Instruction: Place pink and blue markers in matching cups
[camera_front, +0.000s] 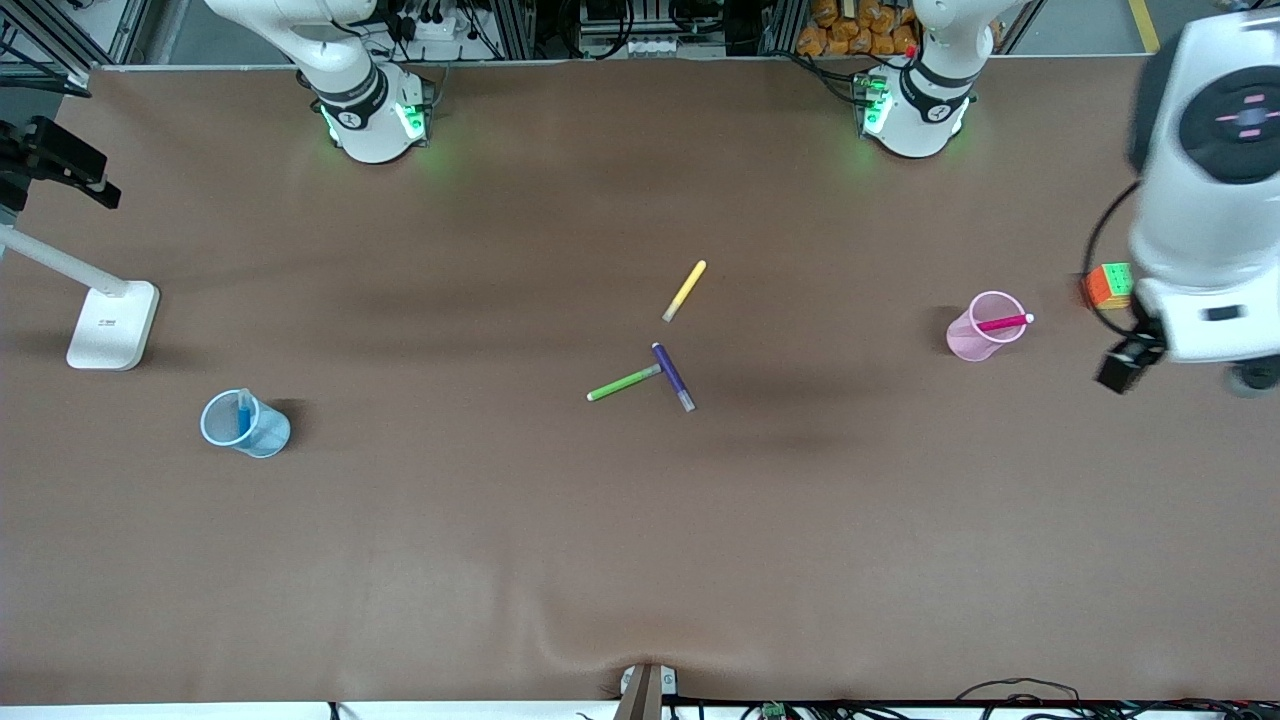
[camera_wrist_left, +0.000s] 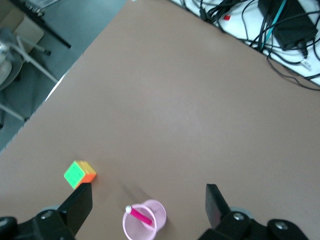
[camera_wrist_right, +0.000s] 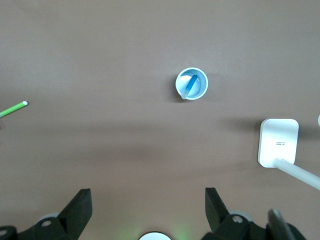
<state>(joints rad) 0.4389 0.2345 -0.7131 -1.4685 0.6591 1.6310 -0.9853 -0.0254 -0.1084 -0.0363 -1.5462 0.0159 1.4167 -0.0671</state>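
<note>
The pale pink cup (camera_front: 962, 338) stands toward the left arm's end of the table with the pink marker (camera_front: 1003, 322) in it, white tip resting on the rim. The light blue cup (camera_front: 268, 436) stands toward the right arm's end with the blue marker (camera_front: 243, 412) leaning in it. My left gripper (camera_wrist_left: 147, 200) is open and empty, high over the pink cup (camera_wrist_left: 161, 212) and pink marker (camera_wrist_left: 140, 216). My right gripper (camera_wrist_right: 148, 205) is open and empty, high over the table near its own base, apart from the blue cup (camera_wrist_right: 202, 85) and blue marker (camera_wrist_right: 189, 86).
A yellow pen (camera_front: 685, 290), a green pen (camera_front: 622, 383) and a dark purple pen (camera_front: 673, 376) lie mid-table. A colour cube (camera_front: 1108, 285) sits beside the pink cup. A white stand base (camera_front: 112, 325) sits farther from the front camera than the blue cup.
</note>
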